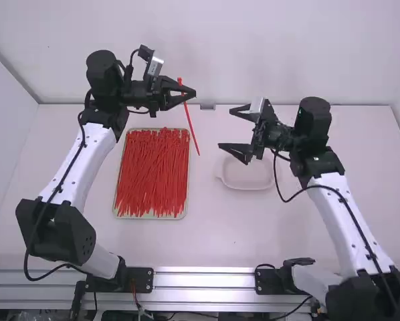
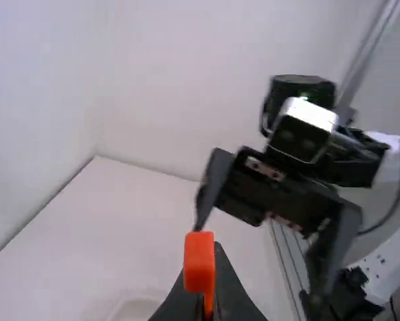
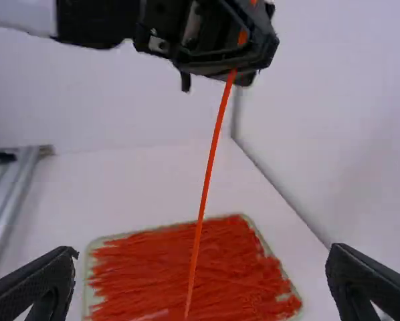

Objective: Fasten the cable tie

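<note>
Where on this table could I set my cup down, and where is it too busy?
Barest: the white table in front of the beige tray of red cable ties and the white shallow dish, up to the metal rail. Crowded: the back middle, where the left gripper holds a single red cable tie facing the open right gripper.

White links [image 1: 71, 160], black joints [image 1: 58, 231], thin black cables [image 1: 276, 180]

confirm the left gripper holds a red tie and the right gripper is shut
Not quite: the right gripper is open, not shut. The high view shows its two fingers spread wide apart. The left gripper does hold a red tie.
</note>
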Robot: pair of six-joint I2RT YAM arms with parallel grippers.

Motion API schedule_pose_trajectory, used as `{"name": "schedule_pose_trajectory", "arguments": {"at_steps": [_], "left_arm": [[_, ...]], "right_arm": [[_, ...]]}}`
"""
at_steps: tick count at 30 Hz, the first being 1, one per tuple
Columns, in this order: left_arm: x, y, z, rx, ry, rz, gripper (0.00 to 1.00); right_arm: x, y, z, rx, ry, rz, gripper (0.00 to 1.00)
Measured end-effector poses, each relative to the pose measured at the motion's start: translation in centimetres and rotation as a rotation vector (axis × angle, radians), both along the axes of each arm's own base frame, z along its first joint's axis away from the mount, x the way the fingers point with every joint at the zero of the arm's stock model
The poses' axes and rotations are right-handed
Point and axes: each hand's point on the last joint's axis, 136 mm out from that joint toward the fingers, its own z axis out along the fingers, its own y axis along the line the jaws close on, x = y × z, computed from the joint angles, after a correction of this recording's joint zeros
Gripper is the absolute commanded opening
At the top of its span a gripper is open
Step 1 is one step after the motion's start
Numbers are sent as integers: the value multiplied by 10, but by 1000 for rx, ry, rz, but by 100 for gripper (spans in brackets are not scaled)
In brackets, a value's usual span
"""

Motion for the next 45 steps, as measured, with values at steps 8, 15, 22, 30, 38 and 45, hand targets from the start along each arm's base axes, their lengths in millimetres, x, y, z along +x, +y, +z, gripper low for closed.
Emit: {"name": "schedule_pose_trajectory", "arguments": {"at_steps": [8,15,22,30,38,45], "left_arm": [[-5,-2,0,2,-28,-27,2],[-18,-23,4,-2,-73,-85,2],[-27,-37,4,-4,-73,-123,2],[-25,-37,4,-5,-65,-116,2],[-24,-37,5,-5,-61,-108,2],[-19,-35,6,-9,-74,-79,49]], "right_arm": [[12,0,-17,82,22,219,100],[8,27,-24,94,59,313,100],[7,49,-24,98,96,292,91],[7,66,-22,101,99,268,10],[11,63,-22,103,101,247,0],[15,59,-22,104,104,234,0]]}}
